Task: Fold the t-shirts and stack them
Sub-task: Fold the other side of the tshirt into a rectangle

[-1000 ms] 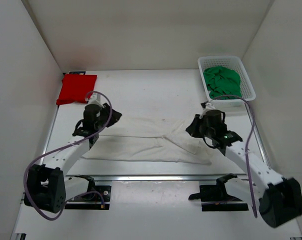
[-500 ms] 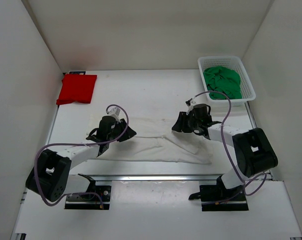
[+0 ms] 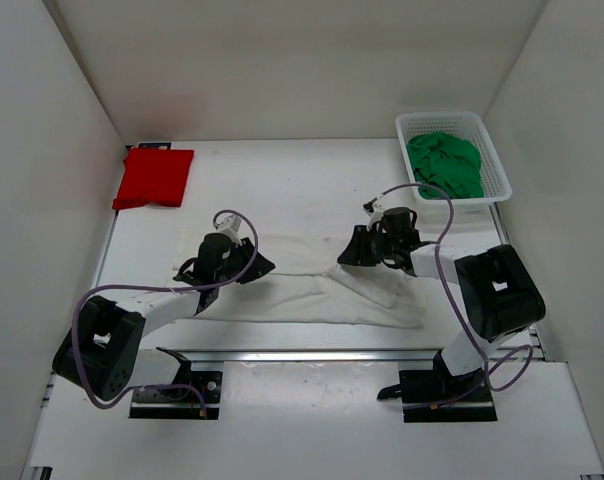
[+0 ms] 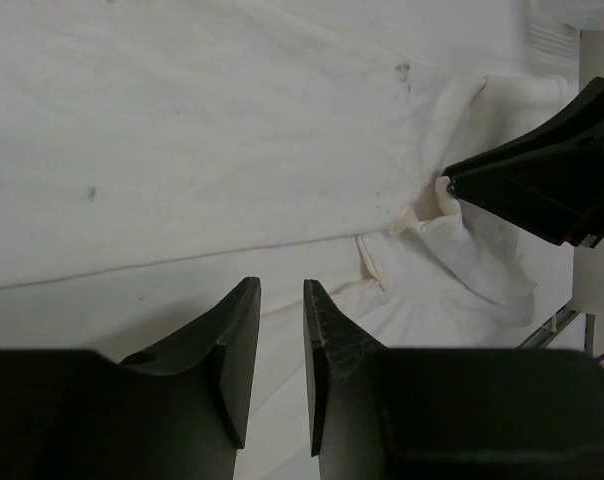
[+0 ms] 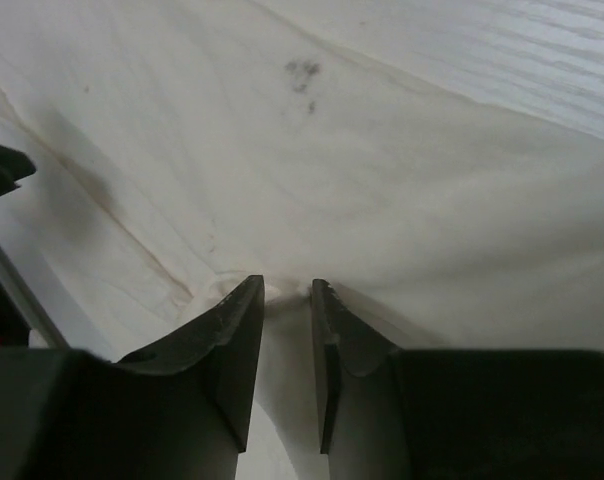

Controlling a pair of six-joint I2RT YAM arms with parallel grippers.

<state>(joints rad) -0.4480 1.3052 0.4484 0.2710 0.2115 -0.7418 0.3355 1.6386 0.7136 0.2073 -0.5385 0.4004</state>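
The white t-shirt [image 3: 302, 285] lies spread and partly folded across the middle of the table, with a rumpled flap at its right. My left gripper [image 3: 265, 266] sits low over its left part, jaws a narrow gap apart with flat cloth [image 4: 182, 150] under them [image 4: 282, 285]. At the flap my right gripper [image 3: 344, 255] is also low, its jaws slightly apart and a small pucker of cloth between the tips [image 5: 287, 283]. The red t-shirt [image 3: 152, 178] lies folded at the back left. Bunched up in the basket is the green t-shirt [image 3: 444, 162].
The white mesh basket [image 3: 452, 117] stands at the back right corner. White walls close the table on three sides. A metal rail [image 3: 312, 353] runs along the near edge, between the shirt and the arm bases. The right gripper's dark finger [image 4: 542, 195] shows in the left wrist view.
Both arms swung down and inward onto the white t-shirt over the last second. The right jaws went from shut to apart. Since half a second ago, little has moved.
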